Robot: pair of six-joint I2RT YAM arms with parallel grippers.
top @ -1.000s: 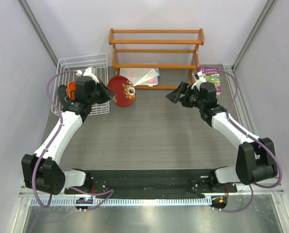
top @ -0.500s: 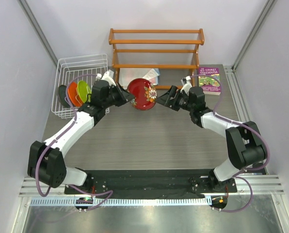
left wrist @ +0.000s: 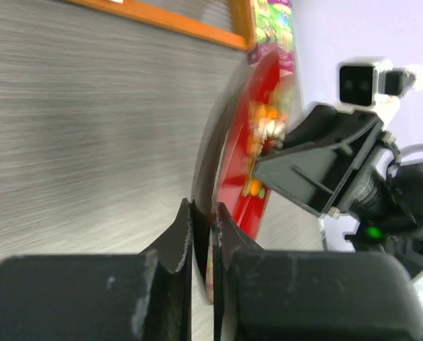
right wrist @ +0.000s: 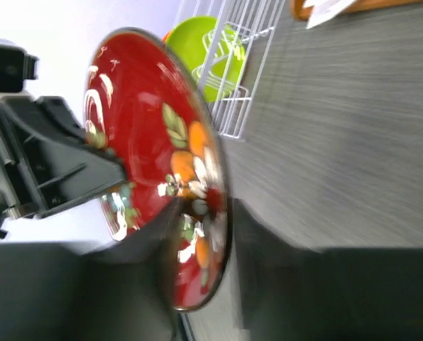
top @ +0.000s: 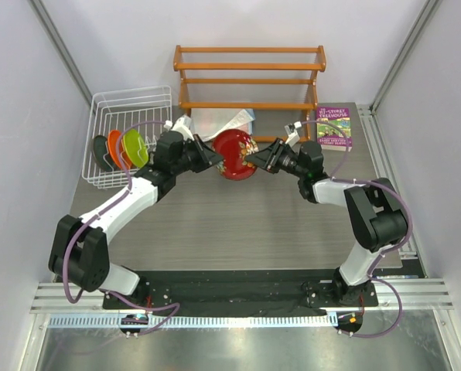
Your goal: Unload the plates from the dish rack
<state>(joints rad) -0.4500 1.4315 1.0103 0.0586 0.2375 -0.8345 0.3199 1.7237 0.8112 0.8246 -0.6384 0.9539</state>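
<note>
The left gripper (top: 212, 158) pinches one rim of the dark red patterned plate (top: 234, 153), held on edge above the table (top: 238, 224). The right gripper (top: 255, 159) has its fingers spread astride the opposite rim. Farther left, the lime green plate (top: 135, 147), orange plate (top: 117, 148) and teal plate (top: 100, 151) stand in the white wire dish rack (top: 130, 97).

Robot lab test cell: a grey table (top: 238, 220) boxed in by plain white walls (top: 22, 116), with an aluminium rail (top: 238, 318) along its near edge.
</note>
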